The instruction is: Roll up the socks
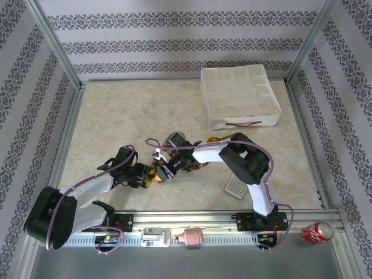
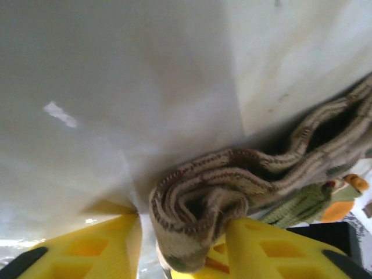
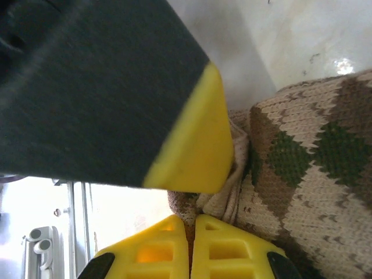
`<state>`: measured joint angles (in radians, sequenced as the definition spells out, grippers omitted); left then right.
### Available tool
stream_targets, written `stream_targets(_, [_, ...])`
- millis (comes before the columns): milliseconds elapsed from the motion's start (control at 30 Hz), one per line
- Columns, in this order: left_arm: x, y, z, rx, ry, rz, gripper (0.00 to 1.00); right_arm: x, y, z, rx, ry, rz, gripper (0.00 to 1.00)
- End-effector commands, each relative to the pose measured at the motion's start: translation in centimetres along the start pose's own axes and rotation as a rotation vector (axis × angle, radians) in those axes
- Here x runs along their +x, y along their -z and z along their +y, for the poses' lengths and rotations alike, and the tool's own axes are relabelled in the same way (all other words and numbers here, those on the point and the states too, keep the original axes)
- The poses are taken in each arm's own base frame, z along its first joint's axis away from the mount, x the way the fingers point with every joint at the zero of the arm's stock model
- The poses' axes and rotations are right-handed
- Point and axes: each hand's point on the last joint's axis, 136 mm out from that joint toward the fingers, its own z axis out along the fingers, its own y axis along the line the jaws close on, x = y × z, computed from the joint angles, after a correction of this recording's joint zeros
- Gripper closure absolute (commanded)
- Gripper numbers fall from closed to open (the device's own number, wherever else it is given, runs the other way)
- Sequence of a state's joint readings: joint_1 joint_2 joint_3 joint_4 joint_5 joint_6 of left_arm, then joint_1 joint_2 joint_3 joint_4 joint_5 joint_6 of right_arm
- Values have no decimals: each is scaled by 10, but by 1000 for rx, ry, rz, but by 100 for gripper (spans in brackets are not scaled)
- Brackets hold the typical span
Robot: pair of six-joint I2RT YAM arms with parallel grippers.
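Near table [image 1: 116, 128] centre, a bit toward 7 o'clock in the top view, both arms meet over the socks [image 2: 250, 174].

Left gripper [image 2: 185, 225]: narrow, its yellow fingers [image 2: 273, 247] sit either side of the rolled end of the argyle sock [image 2: 197, 203]. One finger touches it and the other is just beside. This is not yet a grip on the roll; the fingers are still closing.

Right gripper [image 3: 190, 224]: fully closed, tips together and touching the argyle sock's edge. Cannot tell if any fabric is pinched between them.

Progress, my read: partway. One end of the argyle sock is wound into a tight coil. A long wavy stretch runs off toward 2 o'clock in the left wrist view, unrolled. The green sock [image 2: 302, 203] with its orange patch lies against that loose stretch at 4 o'clock. Most of the rolling is left, plus tucking the end.

Hard to make out:
- Whether the green sock is wound into the coil at all.
- The far ends of both socks, which are cut off.
- The socks in the top view, where the arms cover nearly all of them.
- A large part of the right wrist view, taken up by the other gripper's finger [image 3: 192, 145], blurred and very close.
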<state>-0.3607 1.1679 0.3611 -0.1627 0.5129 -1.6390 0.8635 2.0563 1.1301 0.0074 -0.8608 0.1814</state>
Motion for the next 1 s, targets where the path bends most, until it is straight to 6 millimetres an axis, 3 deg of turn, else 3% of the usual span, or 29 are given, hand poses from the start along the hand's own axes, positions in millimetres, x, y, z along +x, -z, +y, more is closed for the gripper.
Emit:
stream_targets(0, [-5, -7, -3, -3, -1, -27, 70, 40, -10, -22, 34, -153, 109, 100])
stream_targets(133, [-7, -4, 16, -106, 21, -57, 95, 41, -8, -20, 38, -123, 106, 100])
stream_targets(200, [-5, 2, 26, -156, 30, -63, 100, 40, -4, -20, 70, -77, 96, 100])
stream_targets(267, [-4, 8, 36, -194, 45, -68, 100, 34, 3, -14, 114, 12, 63, 95])
stream_targets(333, [-4, 13, 45, -221, 55, -79, 100, 28, 13, -7, 187, 136, 20, 80])
stream_targets(500, [-3, 23, 55, -241, 82, -98, 100, 22, 38, 20, 508, 628, -79, 55])
stream_targets(600, [-3, 25, 55, -245, 86, -98, 100, 25, 39, 30, 650, 795, -57, 53])
stream_targets(767, [-2, 23, 54, -249, 88, -92, 100, 30, 15, 44, 785, 1036, 7, 53])
stream_targets(967, [-2, 21, 50, -251, 83, -90, 100, 15, -4, 43, 846, 1103, 11, 55])
